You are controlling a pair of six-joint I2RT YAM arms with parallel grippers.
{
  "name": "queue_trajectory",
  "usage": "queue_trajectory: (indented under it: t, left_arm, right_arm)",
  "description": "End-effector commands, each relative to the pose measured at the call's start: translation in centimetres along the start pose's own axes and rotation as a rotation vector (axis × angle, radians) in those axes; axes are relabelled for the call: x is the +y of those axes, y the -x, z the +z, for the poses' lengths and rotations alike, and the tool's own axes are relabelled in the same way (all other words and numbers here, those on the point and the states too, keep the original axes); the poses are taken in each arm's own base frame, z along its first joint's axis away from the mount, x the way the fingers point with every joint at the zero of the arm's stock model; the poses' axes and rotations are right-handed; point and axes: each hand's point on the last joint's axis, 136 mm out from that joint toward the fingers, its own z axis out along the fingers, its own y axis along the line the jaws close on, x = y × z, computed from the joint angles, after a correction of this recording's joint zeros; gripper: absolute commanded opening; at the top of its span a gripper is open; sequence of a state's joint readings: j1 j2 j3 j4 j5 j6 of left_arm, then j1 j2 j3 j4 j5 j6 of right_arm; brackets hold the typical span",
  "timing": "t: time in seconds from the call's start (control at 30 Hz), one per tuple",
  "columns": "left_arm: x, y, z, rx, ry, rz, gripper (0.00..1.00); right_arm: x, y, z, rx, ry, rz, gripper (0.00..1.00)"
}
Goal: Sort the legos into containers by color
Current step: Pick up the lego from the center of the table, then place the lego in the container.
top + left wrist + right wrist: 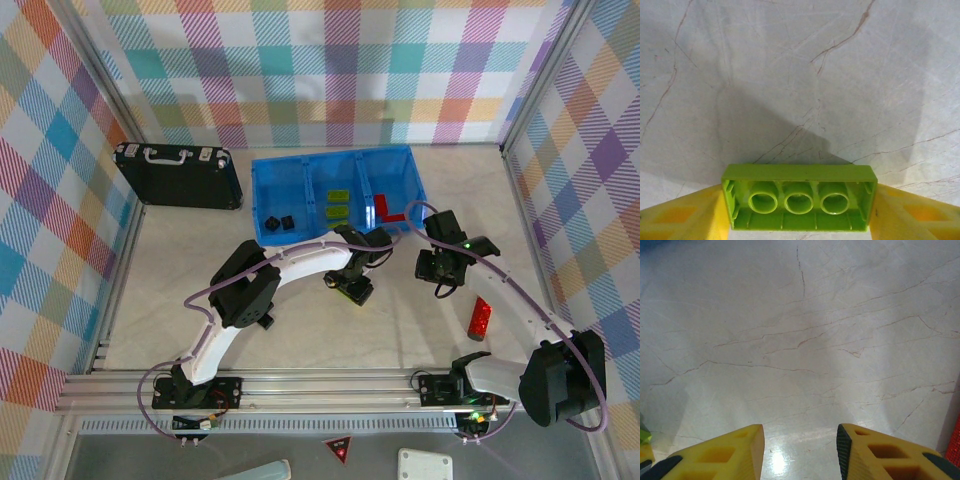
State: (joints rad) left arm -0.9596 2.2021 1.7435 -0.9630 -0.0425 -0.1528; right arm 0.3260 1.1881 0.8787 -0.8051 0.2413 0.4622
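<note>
Lime-green brick point(799, 197) up close, hollow underside facing the wrist camera, between the yellow fingers point(685, 220) of the left claw point(800, 210). They are still closing on its two short ends, so I wouldn't call it gripped yet, low down by the tabletop point(790, 75). I can't tell whether it has lifted clear.

Over on the other side, the right claw point(800, 445) hangs partly open above bare marble with nothing in it, and a red glittery cylinder lies beside that arm. Beyond both claws sits the blue bin point(330, 158), with black cubes point(278, 221) on the left, green bricks point(337, 205) in the middle compartment point(345, 180) and red on the right.

My worry is the hold — it will only pinch the ends, so a quick swing might twist the brick loose or drop it short of the bin's near wall. With dividers that thin, a release slightly off would put green among black or red. Both arms also crowd the bin's front and could knock together.
</note>
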Motion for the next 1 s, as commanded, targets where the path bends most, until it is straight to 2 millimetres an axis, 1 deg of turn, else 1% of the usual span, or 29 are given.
queue_trajectory:
  t: [0.0, 0.3, 0.43, 0.7, 0.97]
  left_arm:
    - [0.4, 0.0, -0.4, -0.005, 0.000, -0.009, 0.66]
    - [1.4, 2.1, -3.8, -0.132, 0.003, -0.076, 0.65]
    - [2.2, 3.6, -5.7, -0.213, -0.005, -0.137, 0.63]
    - [5.0, 7.5, -8.8, -0.386, -0.010, -0.307, 0.63]
    - [8.0, 11.5, -10.8, -0.531, -0.006, -0.447, 0.62]
  right_arm:
    - [-0.3, -0.7, 0.1, 0.023, 0.000, -0.005, 0.44]
    - [-0.3, -0.6, -0.2, 0.015, 0.003, -0.003, 0.44]
    - [-0.4, -0.6, -0.2, 0.012, 0.002, -0.003, 0.44]
    - [-0.4, -0.5, -0.3, 0.006, 0.003, -0.001, 0.44]
    - [-0.3, -0.5, -0.3, 0.004, 0.011, -0.002, 0.44]
